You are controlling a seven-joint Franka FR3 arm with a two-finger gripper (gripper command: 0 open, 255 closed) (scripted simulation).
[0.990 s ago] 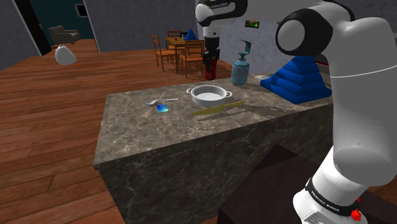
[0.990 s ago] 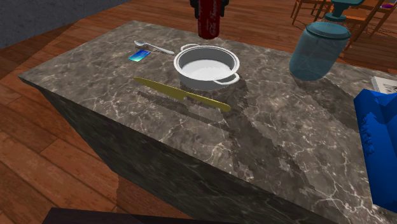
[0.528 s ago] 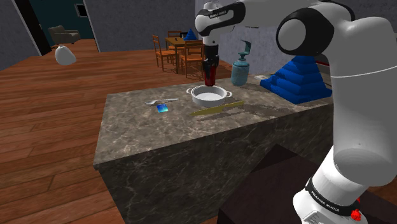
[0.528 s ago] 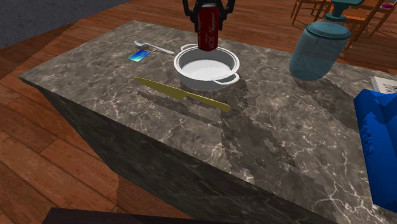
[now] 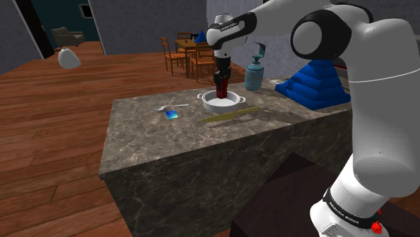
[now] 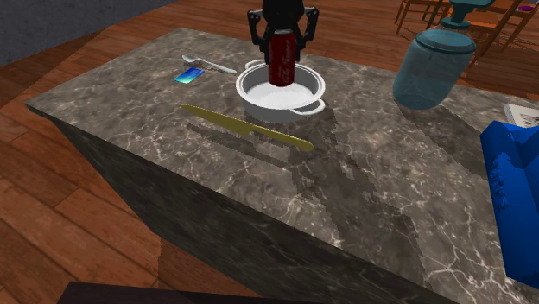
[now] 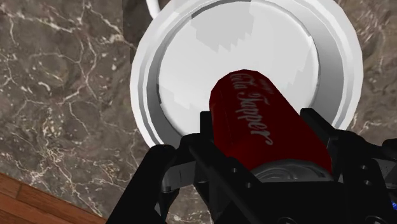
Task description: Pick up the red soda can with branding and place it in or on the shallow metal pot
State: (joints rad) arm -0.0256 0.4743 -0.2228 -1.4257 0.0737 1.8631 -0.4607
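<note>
Your end effector [image 7: 262, 139] grasps the dark red can [image 7: 251, 114], with white script starting "Cola"; the white pot [image 7: 141, 76] lies beneath it.

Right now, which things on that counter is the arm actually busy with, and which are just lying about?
Part of the job: the red can, clasped in the gripper, over the white pot.

Just lying about: the spoon, the small blue card, the long yellow knife, the blue-green bottle, the blue stepped block.
</note>
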